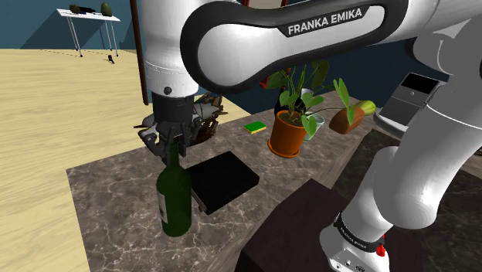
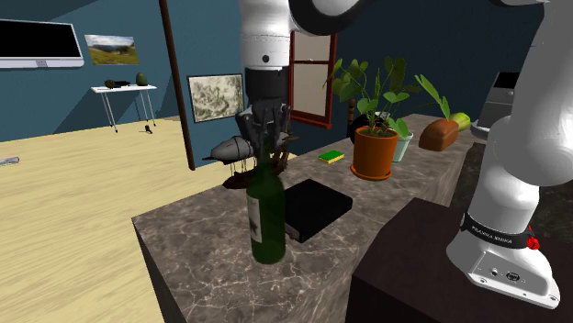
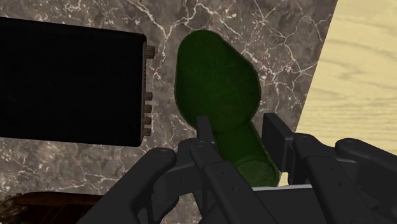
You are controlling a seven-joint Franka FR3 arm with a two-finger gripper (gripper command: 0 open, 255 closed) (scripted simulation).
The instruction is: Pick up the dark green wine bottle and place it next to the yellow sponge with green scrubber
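The dark green wine bottle stands upright near the front of the marble counter. My black gripper comes down over its top, and both fingers are open around the neck, not yet shut on it. In the wrist view the bottle widens away below the fingers. The yellow sponge with green scrubber lies flat farther back on the counter, beside the orange plant pot.
A flat black box lies right beside the bottle. A potted plant, a brown loaf and a dark ornament stand behind it. The counter edge runs close to the bottle, with wooden floor beyond.
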